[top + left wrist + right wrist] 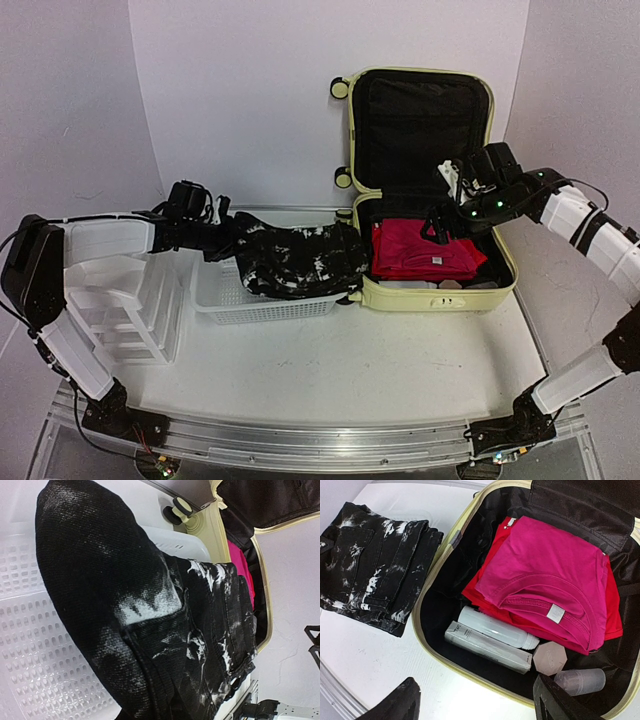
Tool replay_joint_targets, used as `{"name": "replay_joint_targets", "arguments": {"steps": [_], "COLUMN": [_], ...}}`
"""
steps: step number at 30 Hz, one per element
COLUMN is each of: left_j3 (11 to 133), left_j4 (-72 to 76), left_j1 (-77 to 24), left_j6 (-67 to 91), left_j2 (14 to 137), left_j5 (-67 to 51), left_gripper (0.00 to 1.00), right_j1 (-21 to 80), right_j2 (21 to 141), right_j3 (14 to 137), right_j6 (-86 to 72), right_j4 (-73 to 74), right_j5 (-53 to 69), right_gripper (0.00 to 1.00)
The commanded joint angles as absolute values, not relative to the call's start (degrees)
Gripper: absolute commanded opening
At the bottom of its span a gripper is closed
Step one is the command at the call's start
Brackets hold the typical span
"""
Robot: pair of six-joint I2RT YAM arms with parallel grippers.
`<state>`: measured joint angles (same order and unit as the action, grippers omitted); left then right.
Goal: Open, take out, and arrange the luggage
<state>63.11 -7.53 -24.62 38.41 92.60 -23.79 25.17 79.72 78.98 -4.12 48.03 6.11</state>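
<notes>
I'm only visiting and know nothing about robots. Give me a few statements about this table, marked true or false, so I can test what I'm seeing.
1. The luggage stands open, its lid upright. True.
2. The black-and-white jeans lie inside the luggage. False: they hang over the white basket, gripped by the left end effector.
3. The right end effector is clamped on a shirt. False: it is open above the pink shirt and holds nothing.
4. A white bottle lies in the luggage beside the shirts. True.
</notes>
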Motion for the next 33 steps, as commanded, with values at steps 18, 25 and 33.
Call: {"name": "replay_joint_targets", "arguments": {"steps": [18,25,33], "left_j3": [64.1,64.5,63.4], "left_j4": [-14.1,-12.7,-13.6], "left_j1": [-24.2,-24.2,-25.2], "left_j6": [24.8,19.8,15.1], "left_j2": [94.5,98.7,97.0], "left_j5": [-14.7,-12.4,-4.4], "left_gripper": [0.00,0.00,0.00], "right_j1": [26.3,26.5,26.6], "right_j2": [80.2,80.2,80.1], "right_j3": [80.2,79.9,79.6], "right_j6": [-3.0,-2.5,-2.2], "right_j4": [47.6,47.9,48.6], "right_j5": [3.9,3.4,2.8], "right_gripper": [0.80,0.80,0.80]}}
